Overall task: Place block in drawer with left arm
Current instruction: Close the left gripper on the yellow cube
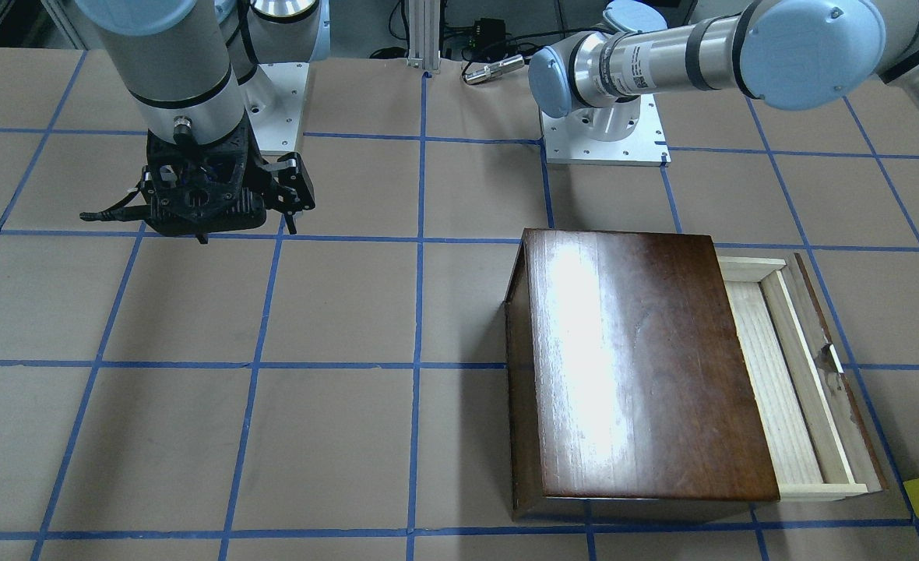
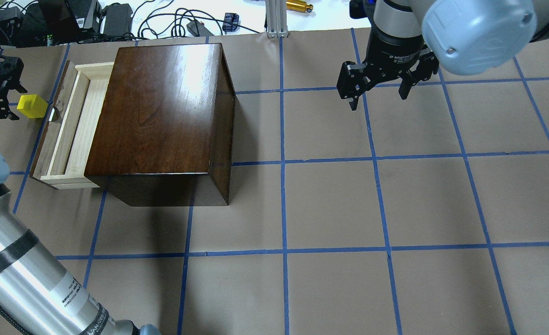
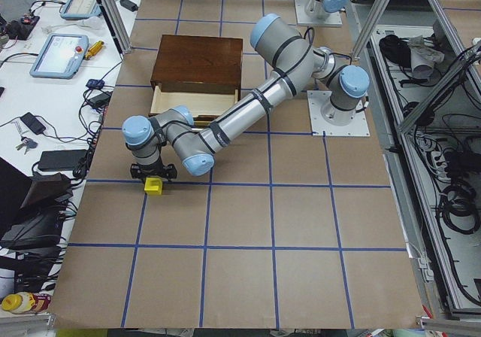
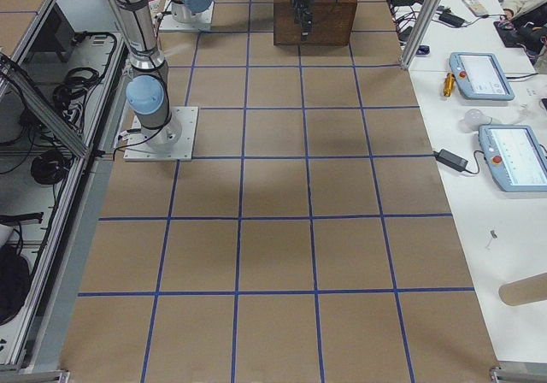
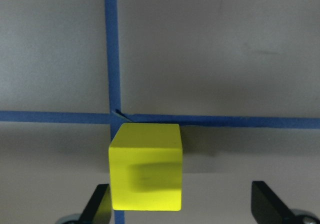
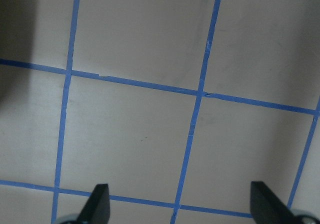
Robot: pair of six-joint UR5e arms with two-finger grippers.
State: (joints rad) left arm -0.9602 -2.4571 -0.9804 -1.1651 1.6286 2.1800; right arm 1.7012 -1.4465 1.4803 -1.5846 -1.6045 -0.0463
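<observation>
The yellow block [image 5: 146,166] lies on the brown paper at a blue tape crossing, just outside the drawer's front; it also shows in the overhead view [image 2: 32,106]. My left gripper [image 5: 182,206] hovers over it, open, with the block between the fingers and close to the view's left finger [image 5: 100,206], not gripped. In the overhead view the left gripper [image 2: 15,103] is at the far left edge. The drawer [image 2: 70,125] is pulled out of the dark-brown box [image 2: 163,116] and looks empty. My right gripper [image 2: 378,98] is open and empty, far off on the other side.
The box stands between the two arms. The drawer's dark front panel with its white handle [image 2: 52,114] is right beside the block. Cables and devices lie beyond the table's far edge [image 2: 163,23]. The left arm's long link [image 2: 32,288] spans the near left corner.
</observation>
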